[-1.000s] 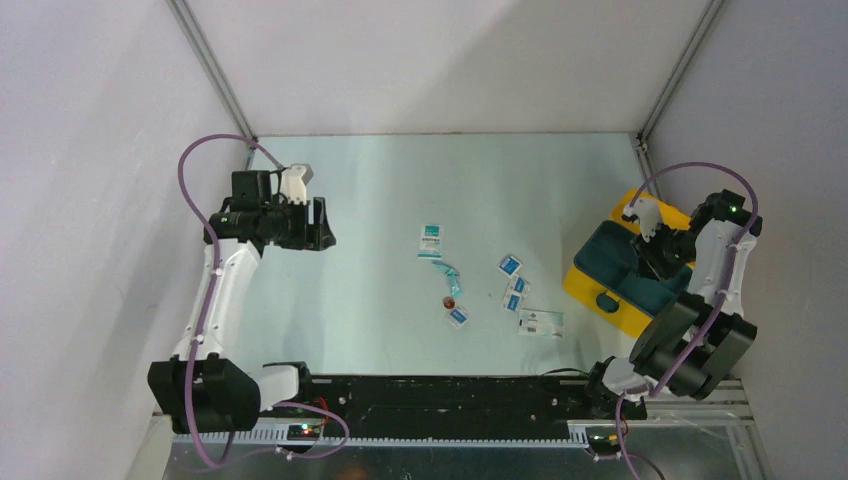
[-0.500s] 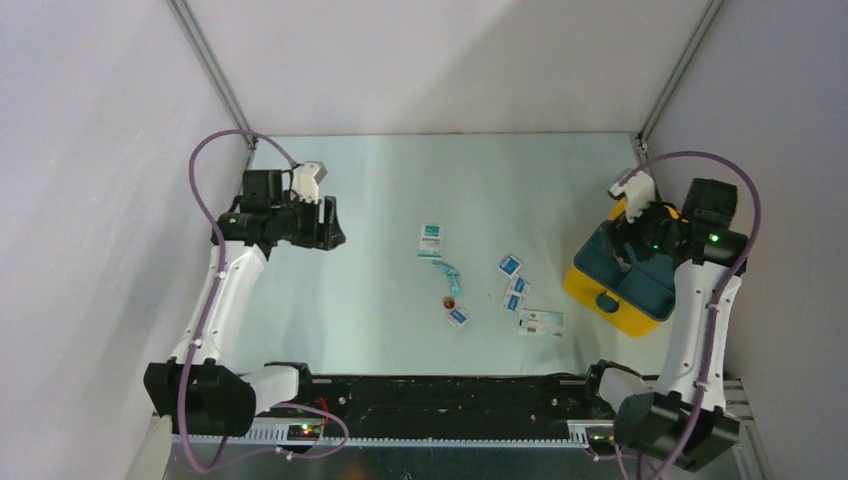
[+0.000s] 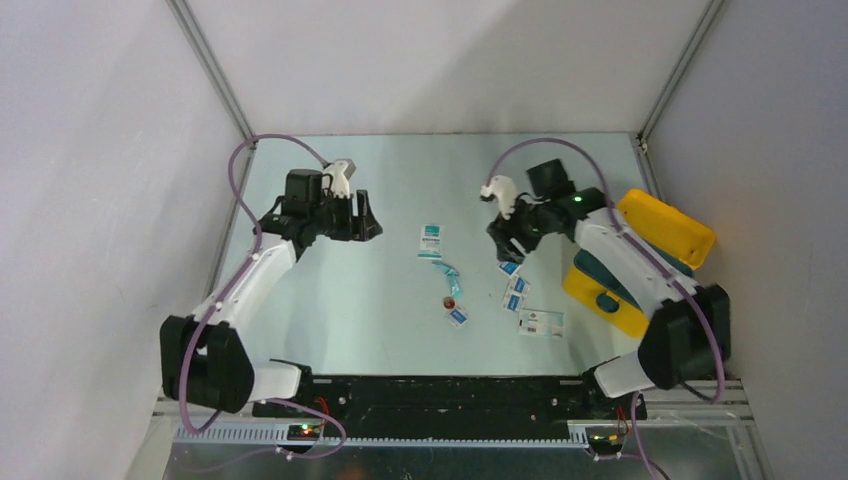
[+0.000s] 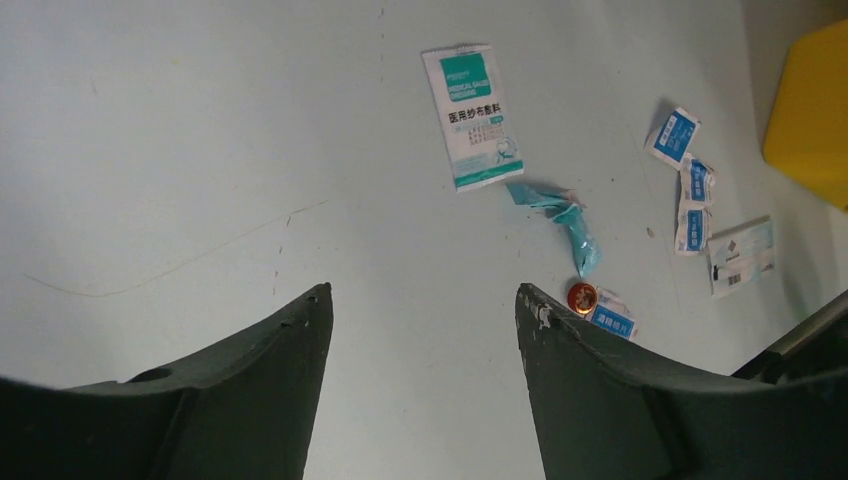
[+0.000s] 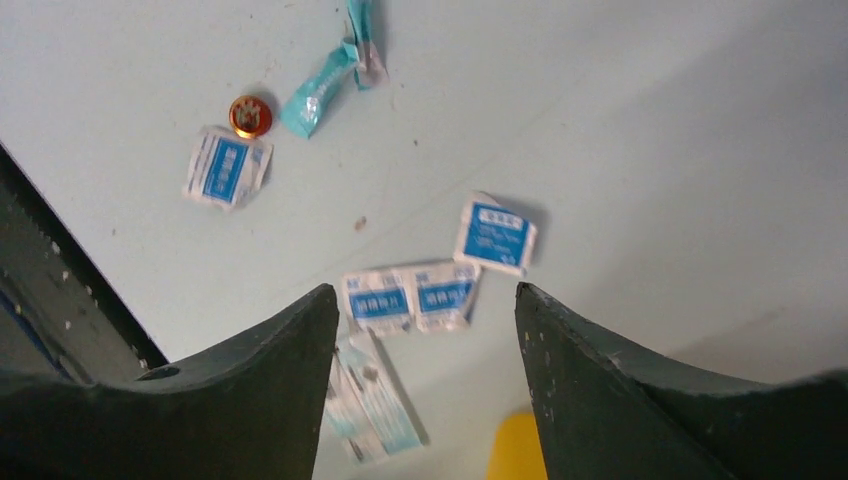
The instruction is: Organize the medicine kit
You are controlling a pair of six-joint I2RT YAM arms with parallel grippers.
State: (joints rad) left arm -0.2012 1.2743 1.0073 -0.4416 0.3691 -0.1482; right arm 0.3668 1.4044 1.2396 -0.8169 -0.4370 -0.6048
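Medicine kit (image 3: 668, 230): we see it at the right edge of the table (image 3: 330, 300), well apart from the loose packets; its yellow lid is tilted up and back; a dark teal tray (image 3: 597, 270) shows inside the yellow base; the right arm's link crosses in front of it.
Left gripper (image 3: 366, 220): we find it over the far left part of the table, fingers pointing toward the middle; in its wrist view the claw (image 4: 420, 300) stands wide with nothing between the fingers, only bare table.
Right gripper (image 3: 505, 243): it hangs above the scattered packets, left of the kit; its claw (image 5: 420, 300) stands wide too, nothing held; small packets lie below the gap.
Large white-and-teal packet (image 3: 431, 240): flat on the table near the middle, the farthest item of the group.
Teal wrapper (image 3: 447, 272): twisted, just on the near side of the large packet.
Red round cap (image 3: 449, 300): at the near end of the teal wrapper; touching or just beside a small blue-and-white packet (image 3: 459, 316), we cannot tell which.
Single blue packet (image 3: 510, 265): right under the right gripper.
Joined pair of blue packets (image 3: 515, 293): just beside it, toward the arms.
Long pale packet (image 3: 541, 322): nearest the arms, close to the kit's base.
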